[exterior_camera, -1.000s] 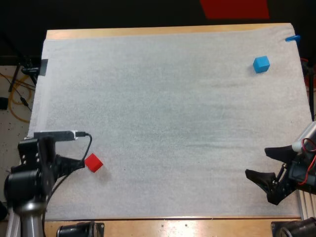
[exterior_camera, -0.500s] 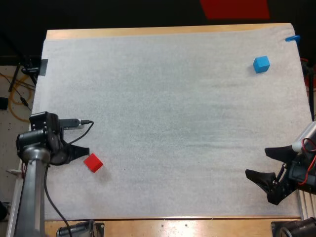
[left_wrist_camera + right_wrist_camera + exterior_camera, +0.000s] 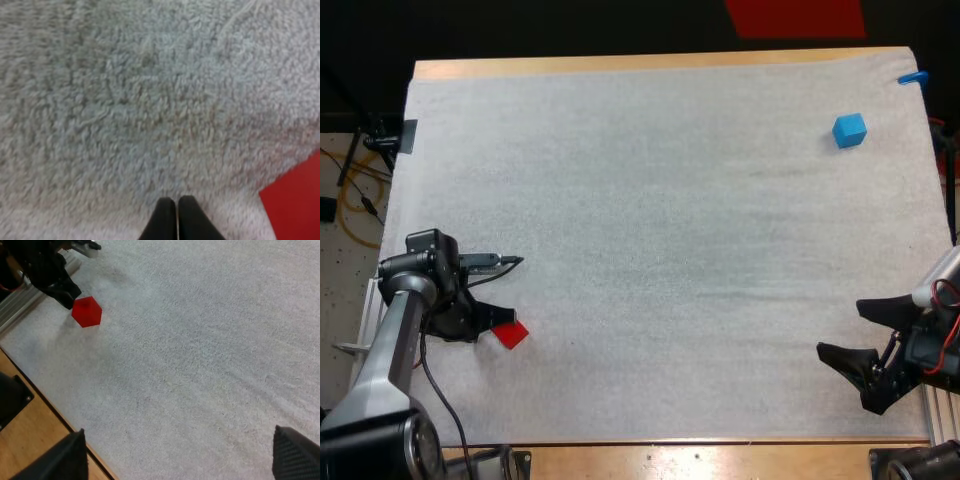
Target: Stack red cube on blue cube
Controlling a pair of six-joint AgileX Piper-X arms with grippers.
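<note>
The left gripper [image 3: 498, 314] sits low over the mat [image 3: 660, 230], its fingers [image 3: 165, 220] pressed together on nothing, tips just beside the red cube [image 3: 510, 333] (one red corner shows close to them in the left wrist view). The right gripper [image 3: 855, 335] hangs at the near right of the surface [image 3: 720, 458], fingers spread wide and empty. The blue cube [image 3: 849, 130] sits at the far right, well apart from the red one.
</note>
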